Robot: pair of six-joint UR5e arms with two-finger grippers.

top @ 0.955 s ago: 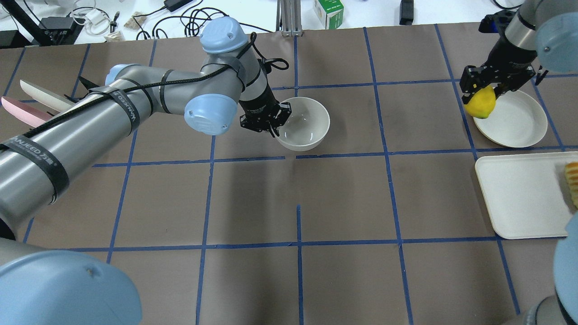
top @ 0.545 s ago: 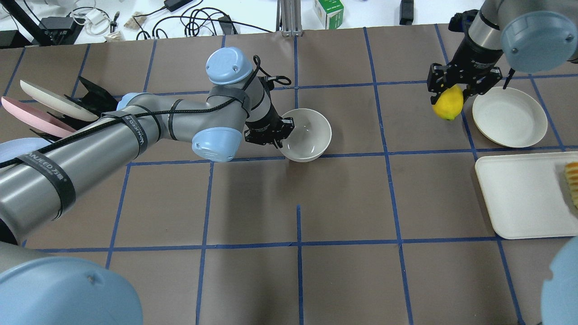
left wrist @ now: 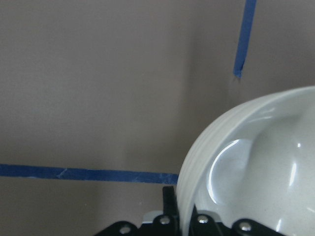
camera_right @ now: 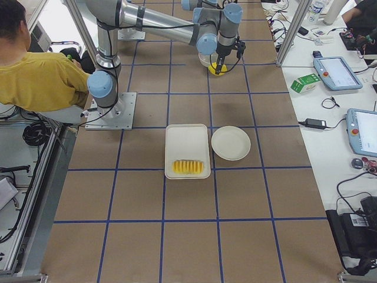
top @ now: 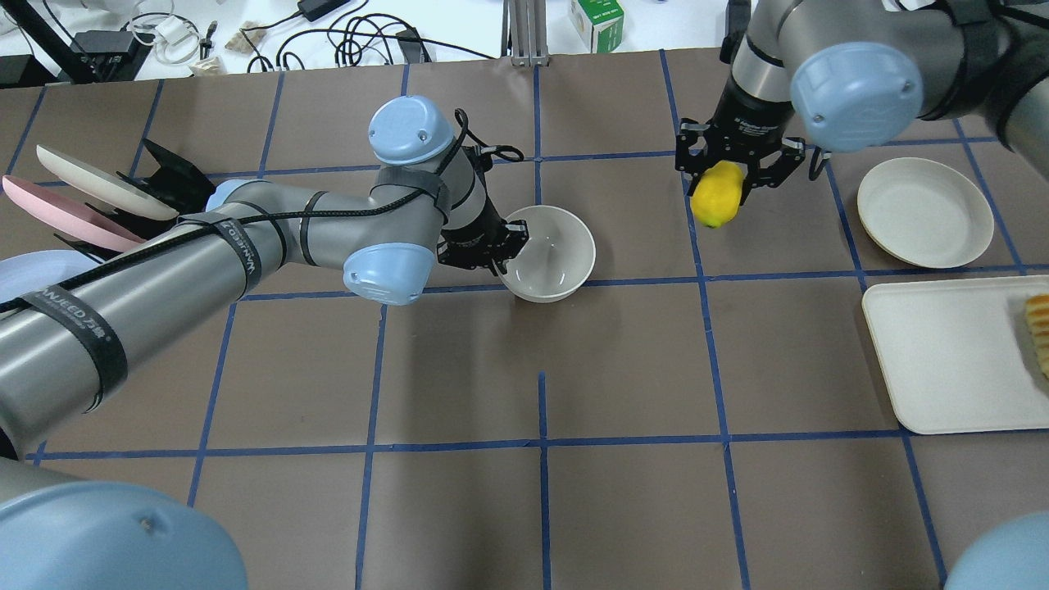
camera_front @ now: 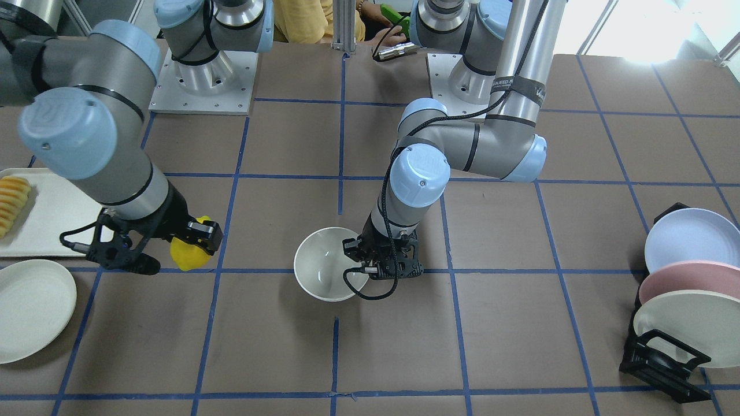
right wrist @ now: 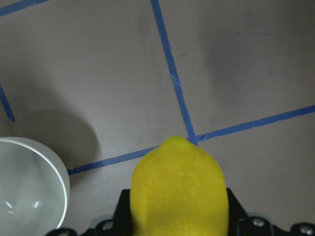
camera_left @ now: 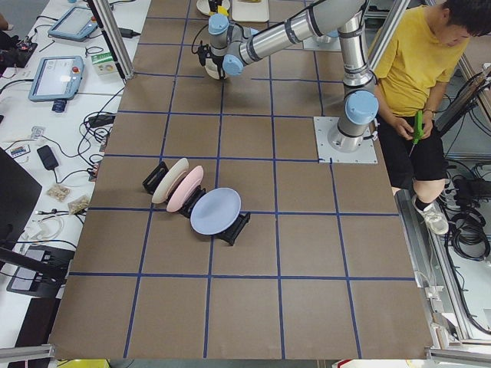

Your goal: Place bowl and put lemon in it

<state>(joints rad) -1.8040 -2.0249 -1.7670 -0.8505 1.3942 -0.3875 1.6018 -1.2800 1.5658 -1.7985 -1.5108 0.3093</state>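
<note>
The off-white bowl (top: 551, 252) stands on the brown table near its middle, also in the front view (camera_front: 324, 271). My left gripper (top: 492, 246) is shut on the bowl's rim on its left side; the left wrist view shows the rim (left wrist: 197, 172) between the jaws. My right gripper (top: 728, 176) is shut on the yellow lemon (top: 715, 193) and holds it above the table, right of the bowl. The right wrist view shows the lemon (right wrist: 179, 189) in the jaws and the bowl (right wrist: 29, 187) at lower left.
A flat off-white plate (top: 924, 211) and a white tray (top: 942, 352) with a ridged golden-brown bread (top: 1038, 332) lie at the right. A black rack with several plates (top: 74, 205) stands at the left. Blue tape lines grid the table.
My right gripper has carried the lemon leftward, away from the flat plate and toward the bowl. My left gripper has shifted the bowl a little toward the near side and still holds its rim.
</note>
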